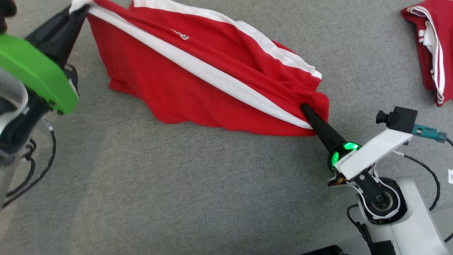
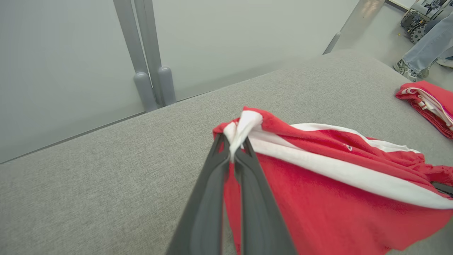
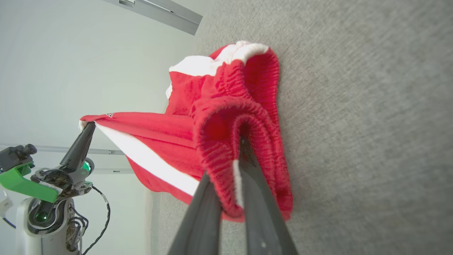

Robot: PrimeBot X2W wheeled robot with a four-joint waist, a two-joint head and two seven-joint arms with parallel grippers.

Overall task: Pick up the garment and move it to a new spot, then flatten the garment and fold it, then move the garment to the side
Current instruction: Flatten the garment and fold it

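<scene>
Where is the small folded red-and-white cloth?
The folded red-and-white cloth lies top right in the head view, on the grey surface, apart from the red garment.

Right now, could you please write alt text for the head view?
A red garment with white stripes is stretched between the left end effector, top left, and the right end effector, lower right, both gripping it. More red clothing lies top right.

Head view: from up high, looking down on the grey table (image 1: 212, 198). Both wrist views: very close, looking along dark fingers (image 2: 207, 205), the right one tipped sideways. Red garment (image 1: 198, 81) shared by all three.
</scene>
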